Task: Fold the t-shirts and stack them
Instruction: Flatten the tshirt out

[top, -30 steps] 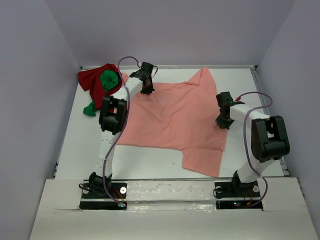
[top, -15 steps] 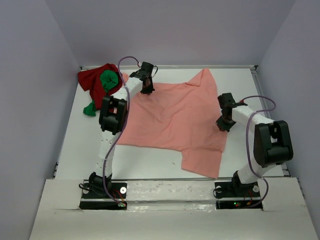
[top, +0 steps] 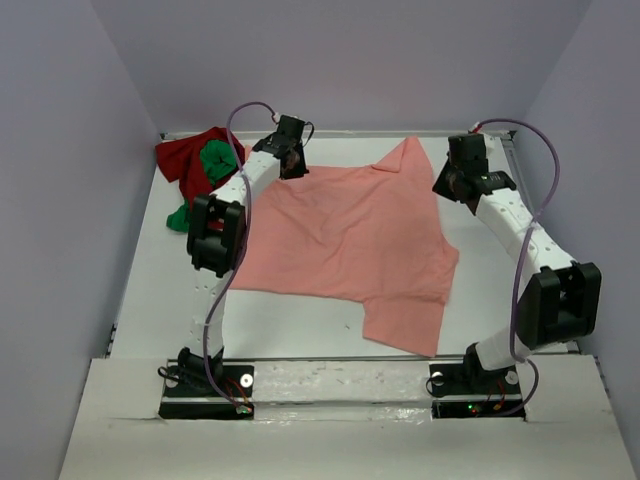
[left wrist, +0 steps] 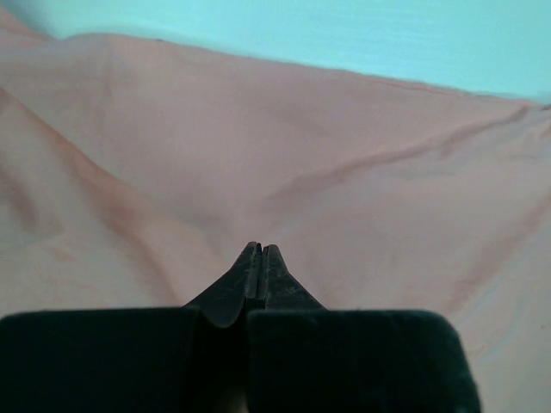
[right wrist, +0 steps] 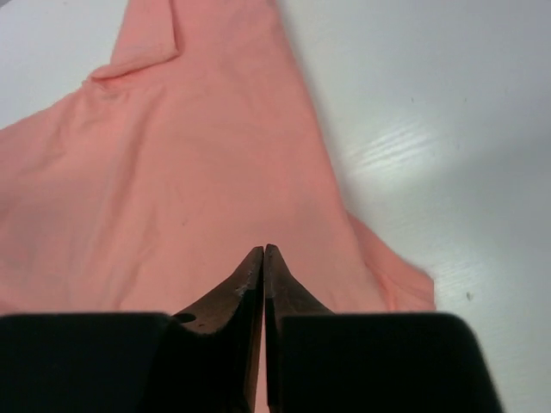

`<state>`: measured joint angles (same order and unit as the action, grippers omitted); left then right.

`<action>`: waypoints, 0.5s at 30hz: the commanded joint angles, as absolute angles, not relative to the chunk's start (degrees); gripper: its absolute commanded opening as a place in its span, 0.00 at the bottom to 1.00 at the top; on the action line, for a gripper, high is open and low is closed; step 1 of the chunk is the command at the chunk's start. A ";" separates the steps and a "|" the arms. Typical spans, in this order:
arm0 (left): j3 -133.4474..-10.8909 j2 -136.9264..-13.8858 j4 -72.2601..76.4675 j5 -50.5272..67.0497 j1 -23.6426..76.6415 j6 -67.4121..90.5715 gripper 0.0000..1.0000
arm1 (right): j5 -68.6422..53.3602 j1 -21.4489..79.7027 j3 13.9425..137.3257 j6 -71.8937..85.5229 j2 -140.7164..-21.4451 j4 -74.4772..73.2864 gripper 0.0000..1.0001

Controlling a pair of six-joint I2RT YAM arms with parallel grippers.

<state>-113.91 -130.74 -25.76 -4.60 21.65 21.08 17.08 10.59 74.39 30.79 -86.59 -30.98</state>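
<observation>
We count three soft cloth t-shirts on the white worktop (top: 150,300). One large salmon-pink short-sleeved shirt (top: 350,240) lies spread flat over the middle. One dark red shirt (top: 180,158) and one bright green shirt (top: 215,160) are crumpled together in the far left corner. There are two grippers. The left gripper (left wrist: 260,251) has its fingers (left wrist: 250,275) clenched together above the pink cloth; whether any cloth is pinched we cannot tell. The right gripper (right wrist: 263,251), above the far right edge of the same shirt, has its fingers almost together, grasping nothing
</observation>
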 commanded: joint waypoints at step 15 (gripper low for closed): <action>-110.39 -120.15 -27.42 -15.11 22.15 20.66 0.00 | 9.14 9.68 90.08 18.73 -101.51 -34.72 0.36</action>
